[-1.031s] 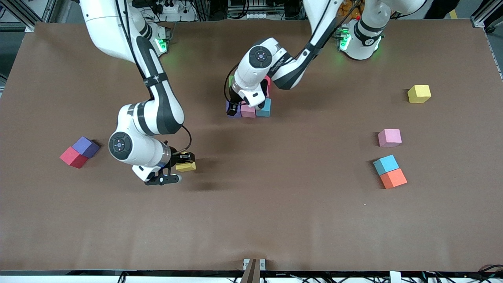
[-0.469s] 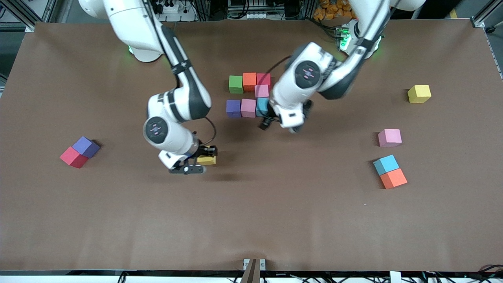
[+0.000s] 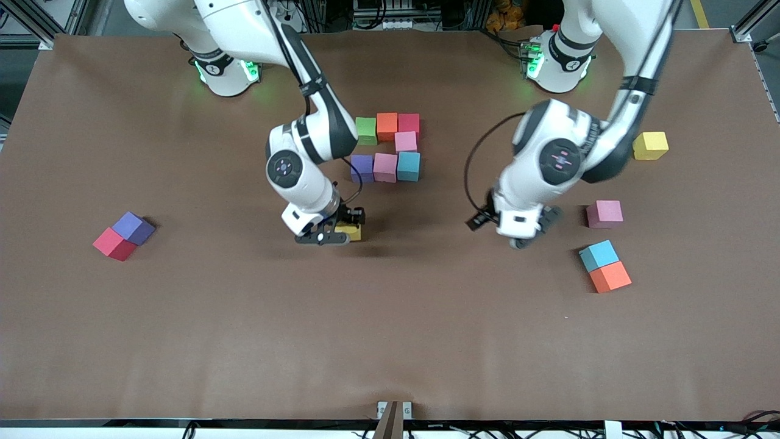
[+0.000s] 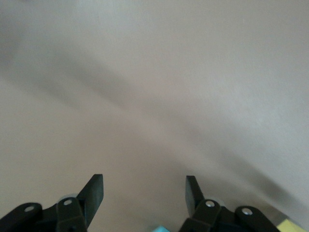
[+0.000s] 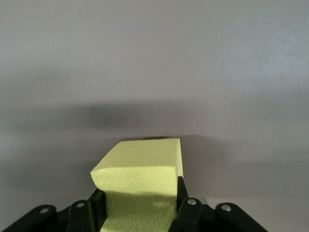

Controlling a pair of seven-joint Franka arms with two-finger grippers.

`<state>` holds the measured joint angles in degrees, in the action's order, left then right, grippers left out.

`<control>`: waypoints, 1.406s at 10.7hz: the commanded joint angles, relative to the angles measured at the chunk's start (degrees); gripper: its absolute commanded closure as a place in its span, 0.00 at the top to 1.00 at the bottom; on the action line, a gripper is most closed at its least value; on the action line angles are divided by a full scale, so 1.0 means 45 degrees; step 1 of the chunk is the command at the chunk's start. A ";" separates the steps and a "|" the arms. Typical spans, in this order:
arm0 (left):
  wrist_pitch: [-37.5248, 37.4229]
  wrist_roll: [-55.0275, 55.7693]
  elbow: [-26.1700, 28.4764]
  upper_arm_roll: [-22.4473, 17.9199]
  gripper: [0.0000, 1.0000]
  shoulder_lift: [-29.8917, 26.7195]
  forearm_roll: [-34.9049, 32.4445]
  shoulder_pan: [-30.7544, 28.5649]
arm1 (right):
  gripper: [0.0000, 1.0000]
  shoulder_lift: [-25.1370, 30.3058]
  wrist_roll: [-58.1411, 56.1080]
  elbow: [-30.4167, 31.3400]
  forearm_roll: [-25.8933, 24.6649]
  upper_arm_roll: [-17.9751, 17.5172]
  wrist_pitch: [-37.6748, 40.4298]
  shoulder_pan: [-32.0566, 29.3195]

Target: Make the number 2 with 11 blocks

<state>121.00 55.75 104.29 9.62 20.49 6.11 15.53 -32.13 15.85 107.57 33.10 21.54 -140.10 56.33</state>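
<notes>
Seven blocks sit grouped mid-table: green, orange and red in a row, a pink one under the red, then purple, pink and blue. My right gripper is shut on a yellow block over bare table close to the purple block of the group. My left gripper hangs open and holds nothing, over bare table beside a loose pink block.
Loose blocks toward the left arm's end are yellow, light blue and orange. A purple block and a red one touch each other toward the right arm's end.
The right gripper carried the yellow block across the table toward the group. The left gripper left the group and swung toward the loose pink block, uncovering the grouped blocks.
</notes>
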 commanded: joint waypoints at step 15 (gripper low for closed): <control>-0.0132 -0.4127 -0.1164 0.0088 0.78 0.2204 -0.2002 -0.4057 | 0.00 0.1886 0.1186 0.3399 0.0710 0.0056 -0.2186 0.2365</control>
<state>121.12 38.13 100.50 9.40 29.75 -1.69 -2.05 -24.68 20.39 121.40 35.09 21.45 -149.00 65.99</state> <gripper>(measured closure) 0.220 0.445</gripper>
